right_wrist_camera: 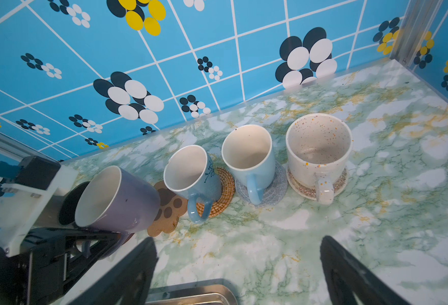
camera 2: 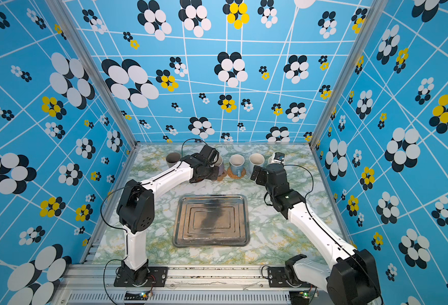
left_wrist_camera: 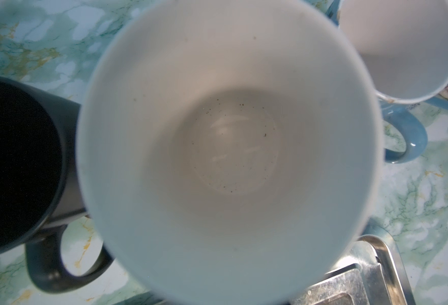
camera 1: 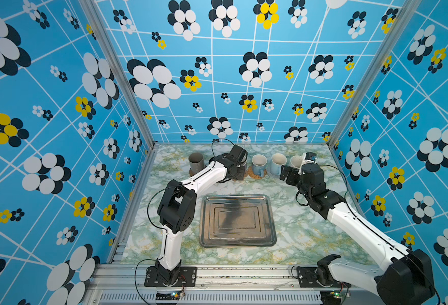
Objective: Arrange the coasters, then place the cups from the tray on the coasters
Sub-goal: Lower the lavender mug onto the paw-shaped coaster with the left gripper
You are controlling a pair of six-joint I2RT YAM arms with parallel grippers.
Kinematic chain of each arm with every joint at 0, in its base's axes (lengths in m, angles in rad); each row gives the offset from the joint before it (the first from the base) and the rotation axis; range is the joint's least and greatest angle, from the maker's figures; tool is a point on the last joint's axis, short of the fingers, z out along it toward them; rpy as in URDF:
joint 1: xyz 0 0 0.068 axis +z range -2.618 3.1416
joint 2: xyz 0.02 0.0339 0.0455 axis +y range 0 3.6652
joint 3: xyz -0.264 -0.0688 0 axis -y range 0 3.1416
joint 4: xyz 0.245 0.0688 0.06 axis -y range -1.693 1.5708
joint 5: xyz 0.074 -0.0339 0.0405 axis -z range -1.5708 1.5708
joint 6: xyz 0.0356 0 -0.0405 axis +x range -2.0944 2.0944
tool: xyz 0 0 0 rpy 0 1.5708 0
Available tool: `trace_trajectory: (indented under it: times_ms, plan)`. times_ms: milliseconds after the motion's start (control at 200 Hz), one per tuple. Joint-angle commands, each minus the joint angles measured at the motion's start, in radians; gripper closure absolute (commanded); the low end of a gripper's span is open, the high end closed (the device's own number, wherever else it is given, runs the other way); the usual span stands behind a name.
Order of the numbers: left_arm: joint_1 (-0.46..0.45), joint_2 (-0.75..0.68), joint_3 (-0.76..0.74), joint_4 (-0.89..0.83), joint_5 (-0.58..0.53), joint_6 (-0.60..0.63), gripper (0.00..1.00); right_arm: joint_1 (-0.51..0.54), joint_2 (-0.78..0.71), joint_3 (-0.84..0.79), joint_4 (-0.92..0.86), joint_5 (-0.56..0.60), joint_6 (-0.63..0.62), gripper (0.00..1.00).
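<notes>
Closest to the lens, the lavender mug (left_wrist_camera: 228, 148) fills the left wrist view, its white inside open to the camera. From the right wrist it is seen tilted over the paw-print coaster (right_wrist_camera: 170, 208), clenched by the left claw (right_wrist_camera: 85, 245), seemingly at the handle. Whether its base touches that coaster I cannot tell. The black mug (right_wrist_camera: 69, 203) stands just beside it.

Along the back of the surface (camera 1: 296, 232) a light blue mug (right_wrist_camera: 188, 174) sits on the rattan coaster (right_wrist_camera: 222, 190). Next come a second light blue mug (right_wrist_camera: 249, 158) on a grey round coaster (right_wrist_camera: 275, 187) and the cream speckled mug (right_wrist_camera: 319, 148) on a pale patterned coaster (right_wrist_camera: 296, 184). The grey steel cup (camera 1: 196, 161) stands at the row's left end on a brown disc (camera 1: 192, 173).

The right claw (right_wrist_camera: 238, 240) is spread wide, holding nothing, in front of the row's right end. The tray (camera 1: 237, 241) lies mid-surface, in front of the row.
</notes>
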Motion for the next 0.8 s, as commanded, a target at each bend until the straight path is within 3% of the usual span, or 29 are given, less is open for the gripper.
trace_trajectory:
  times_ms: [0,795]
  plan:
    - [0.007,0.017,0.052,0.028,-0.028,0.025,1.0,-0.01,0.006,-0.015,0.005,-0.006,-0.011,0.02]
    - [0.024,0.103,0.096,0.04,-0.082,0.01,1.0,-0.016,0.022,-0.013,0.006,-0.012,-0.009,0.02]
